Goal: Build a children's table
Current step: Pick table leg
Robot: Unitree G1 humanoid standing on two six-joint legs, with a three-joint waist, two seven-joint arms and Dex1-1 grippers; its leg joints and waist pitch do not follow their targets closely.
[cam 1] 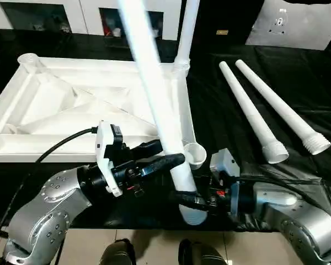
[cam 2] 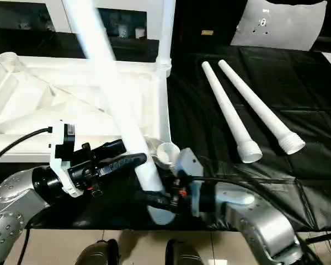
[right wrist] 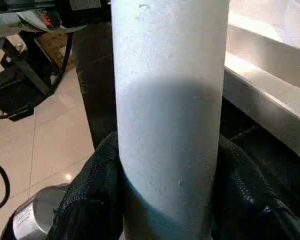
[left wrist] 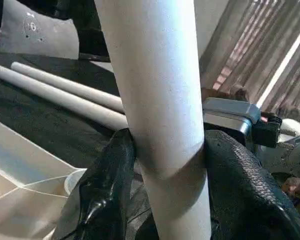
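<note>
I have the table top (cam 1: pixel 88 105) lying upside down on the black desk (cam 1: pixel 298 83), its near right corner socket (cam 1: pixel 195 154) close to the desk's front edge. One leg (cam 1: pixel 183 38) stands in the far right socket; two spare legs (cam 1: pixel 254 110) lie on open cloth to the right. Both my left fingers (left wrist: pixel 107 195) and right fingers (right wrist: pixel 87 205) are about half open, clamped on the slanting leg (cam 1: pixel 154 94) near its thick end, just beside the near right socket. I can read no writing
</note>
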